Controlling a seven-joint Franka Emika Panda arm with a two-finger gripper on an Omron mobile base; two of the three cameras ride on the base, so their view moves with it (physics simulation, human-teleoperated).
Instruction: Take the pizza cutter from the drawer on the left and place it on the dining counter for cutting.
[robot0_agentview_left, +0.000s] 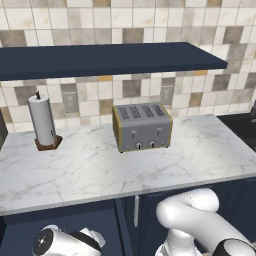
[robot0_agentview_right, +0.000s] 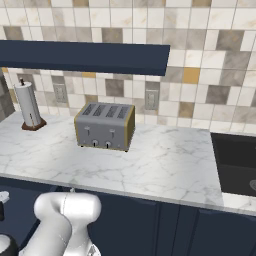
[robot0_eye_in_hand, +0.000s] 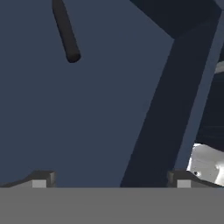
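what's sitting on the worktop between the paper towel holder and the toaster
Nothing. In the left base view, only bare marble worktop lies between the paper towel holder and the toaster; the right base view shows the same.

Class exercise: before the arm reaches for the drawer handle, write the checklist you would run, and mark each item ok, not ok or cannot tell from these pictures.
1. Pincer open: ok, fingertips stand wide apart.
2. Pincer empty: ok, nothing between the fingertips.
3. Handle in sight: ok, a dark bar on the navy front.
4. Handle between the fingertips: not ok, it lies far off.
5. Drawer opened: cannot tell.
6. Pizza cutter located: cannot tell.
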